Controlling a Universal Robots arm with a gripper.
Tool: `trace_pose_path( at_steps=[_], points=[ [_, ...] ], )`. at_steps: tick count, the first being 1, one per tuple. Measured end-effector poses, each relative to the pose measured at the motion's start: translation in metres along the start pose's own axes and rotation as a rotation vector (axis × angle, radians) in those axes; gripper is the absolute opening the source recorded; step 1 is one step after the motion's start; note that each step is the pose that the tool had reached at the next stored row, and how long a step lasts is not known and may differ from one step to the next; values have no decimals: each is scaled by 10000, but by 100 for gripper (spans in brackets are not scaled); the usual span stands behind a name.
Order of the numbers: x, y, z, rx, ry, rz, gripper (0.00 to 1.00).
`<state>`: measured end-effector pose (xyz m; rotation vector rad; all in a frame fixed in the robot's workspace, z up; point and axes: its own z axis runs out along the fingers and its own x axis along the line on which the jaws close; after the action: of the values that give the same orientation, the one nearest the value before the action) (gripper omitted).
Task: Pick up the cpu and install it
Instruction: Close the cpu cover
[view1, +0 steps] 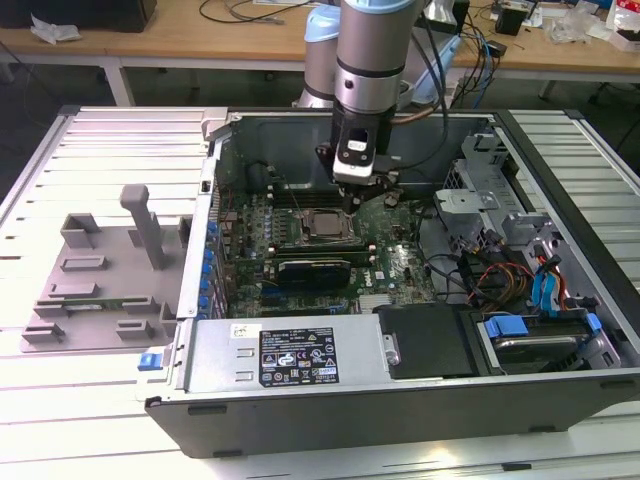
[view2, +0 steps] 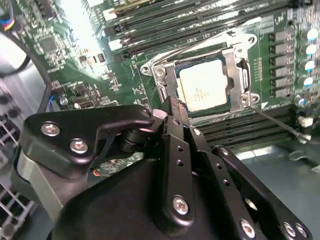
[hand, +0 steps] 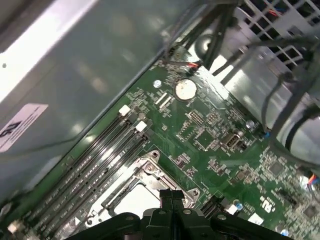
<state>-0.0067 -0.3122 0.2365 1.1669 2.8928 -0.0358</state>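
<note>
Cpu is showing a matt silvery metal top. Socket frame is glinting as bare shiny metal. Motherboard is looking glossy green. Gripper is looking matt black, screws shining. Surface is showing pale ribbed metal.

A pale grey table of long parallel metal slats carries two things. A black and grey metal computer case lies on its side across the middle and the exterior view's right, its open side facing up. Just beside it, towards the exterior view's left, rests a flat grey plastic fixture tray with raised blocks and one upright post.
</note>
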Motion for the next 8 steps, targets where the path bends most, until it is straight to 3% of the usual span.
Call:
trace_pose_path(
  at_steps=[4, 8],
  points=[
    [0, 0, 6, -31, -16, -1105, 11],
    [1, 0, 16, -70, -47, -2821, 11]
  ],
)
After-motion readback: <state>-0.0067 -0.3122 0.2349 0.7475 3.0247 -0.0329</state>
